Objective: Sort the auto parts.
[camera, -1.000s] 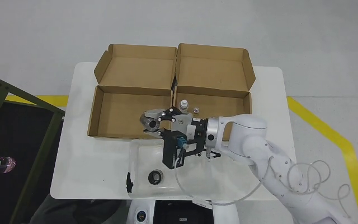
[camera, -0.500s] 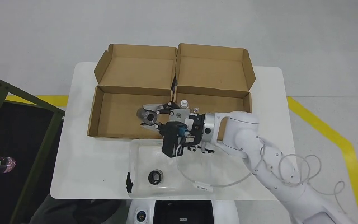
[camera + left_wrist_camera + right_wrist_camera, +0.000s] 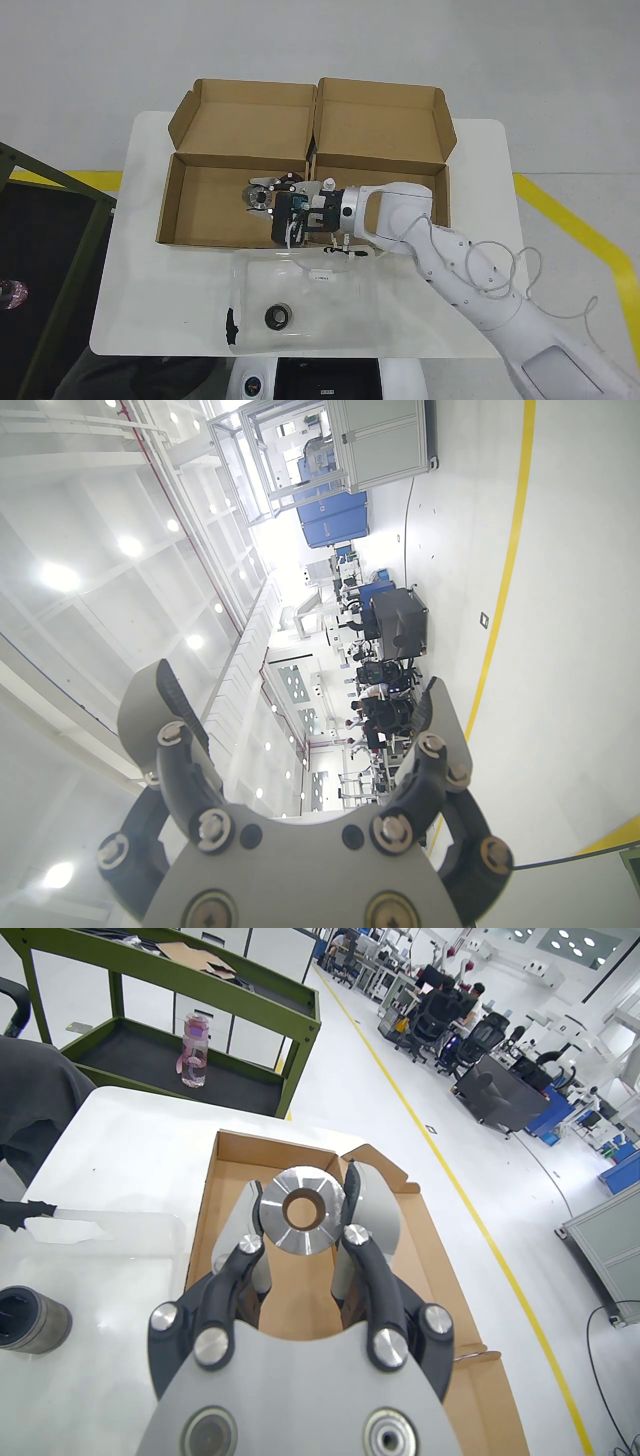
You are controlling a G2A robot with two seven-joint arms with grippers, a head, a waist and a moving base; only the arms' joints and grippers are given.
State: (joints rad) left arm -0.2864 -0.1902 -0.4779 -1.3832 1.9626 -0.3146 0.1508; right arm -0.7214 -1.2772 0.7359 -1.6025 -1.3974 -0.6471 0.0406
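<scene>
Starting nearest the robot, a clear tray (image 3: 380,310) sits on the white table (image 3: 150,300) with one dark cylindrical bushing (image 3: 278,317) standing in it, bore upward, and a ragged black scrap (image 3: 22,1215) at its rim. Just beyond the tray, the right gripper (image 3: 303,1188) is over the left cardboard box (image 3: 200,210), its fingers drawn in narrow on a silver flanged ring (image 3: 280,1234), one pad on each side of the rim. The ring hangs above the box's floor, toward the end that adjoins the right cardboard box (image 3: 425,182); how high above cannot be told. It is a squat piece, wider than long, so the axis that matters is its bore. That runs roughly along the fingers' own length, flat face turned back to the wrist, with cardboard visible through the hole. The set-down therefore looks to lie straight below the fingers, and on release the ring would likely tip onto a face or roll on its rim. Farther on, a small white part (image 3: 328,184) and a tinier piece (image 3: 350,194) lie in the right box near the shared wall. The left gripper (image 3: 300,680) is spread wide and empty, aimed off into the room, so the right arm is the one placed for the move.
</scene>
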